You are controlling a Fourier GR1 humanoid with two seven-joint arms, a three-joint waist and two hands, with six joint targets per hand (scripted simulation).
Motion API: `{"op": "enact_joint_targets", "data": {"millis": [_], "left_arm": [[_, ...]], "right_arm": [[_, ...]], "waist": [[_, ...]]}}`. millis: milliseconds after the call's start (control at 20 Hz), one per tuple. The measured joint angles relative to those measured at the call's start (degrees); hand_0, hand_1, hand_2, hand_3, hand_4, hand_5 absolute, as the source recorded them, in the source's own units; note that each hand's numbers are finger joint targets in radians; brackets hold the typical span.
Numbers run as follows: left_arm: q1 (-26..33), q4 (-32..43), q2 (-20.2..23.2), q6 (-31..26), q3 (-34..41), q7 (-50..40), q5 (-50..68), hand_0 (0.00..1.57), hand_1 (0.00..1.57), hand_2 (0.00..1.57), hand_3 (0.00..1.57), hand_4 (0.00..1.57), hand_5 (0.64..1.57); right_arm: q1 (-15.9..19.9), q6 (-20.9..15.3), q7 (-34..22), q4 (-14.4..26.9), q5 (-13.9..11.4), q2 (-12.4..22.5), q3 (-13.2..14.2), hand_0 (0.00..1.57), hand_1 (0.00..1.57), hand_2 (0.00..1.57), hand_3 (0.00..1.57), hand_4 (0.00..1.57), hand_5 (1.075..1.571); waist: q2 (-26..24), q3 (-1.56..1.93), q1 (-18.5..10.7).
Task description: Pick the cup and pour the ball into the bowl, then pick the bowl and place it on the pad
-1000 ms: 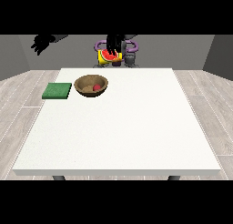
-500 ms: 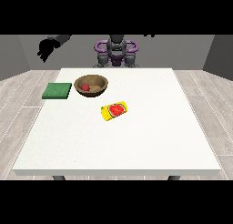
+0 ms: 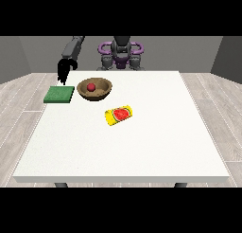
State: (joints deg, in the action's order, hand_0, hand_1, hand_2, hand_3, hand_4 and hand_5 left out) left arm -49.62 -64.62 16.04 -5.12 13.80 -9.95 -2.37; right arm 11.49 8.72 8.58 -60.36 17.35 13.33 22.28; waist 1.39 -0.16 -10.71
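Note:
A brown wooden bowl [image 3: 95, 89] stands on the white table [image 3: 156, 147] at the far left, with a red ball [image 3: 91, 86] inside it. Just left of the bowl lies a flat green pad [image 3: 59, 94]. A yellow cup [image 3: 119, 115] with a red picture lies on its side in front of the bowl, and no hand touches it. The hand at the view's left [image 3: 63, 71] hangs on its grey arm above the pad's far edge, fingers pointing down and holding nothing. No hand shows at the view's right.
The robot's torso with purple shoulder rings [image 3: 120, 54] stands behind the table's far edge. Grey wooden floor surrounds the table on both sides.
The cup was held up behind the bowl one second ago and now lies on the table. The hand at the view's left has come down from high up to just above the pad.

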Motion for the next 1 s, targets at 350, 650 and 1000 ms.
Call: {"op": "enact_joint_targets", "data": {"millis": [350,650,1000], "left_arm": [[2.6,-0.9,7.2,-8.9,6.0,1.2,8.2,0.0,0.0,0.0,0.0,0.98,1.552],[6.0,-2.6,11.0,-12.3,8.6,0.8,12.2,0.0,0.0,0.0,0.0,1.01,1.535],[6.7,-6.5,14.0,-13.2,9.8,-1.8,15.7,0.0,0.0,0.0,0.0,1.01,1.534]], "right_arm": [[3.2,-0.1,5.9,6.6,-0.4,-1.9,-0.2,0.0,0.0,0.0,0.0,0.61,1.557],[6.7,-1.4,10.9,13.6,-2.3,-4.0,-2.0,0.0,0.0,0.0,0.0,0.55,1.558],[10.0,1.0,16.9,20.8,-2.1,-2.5,-1.5,0.0,0.0,0.0,0.0,0.48,1.549]], "waist": [[4.2,0.16,-0.2],[5.2,0.19,1.0],[7.3,-0.58,1.5]]}}
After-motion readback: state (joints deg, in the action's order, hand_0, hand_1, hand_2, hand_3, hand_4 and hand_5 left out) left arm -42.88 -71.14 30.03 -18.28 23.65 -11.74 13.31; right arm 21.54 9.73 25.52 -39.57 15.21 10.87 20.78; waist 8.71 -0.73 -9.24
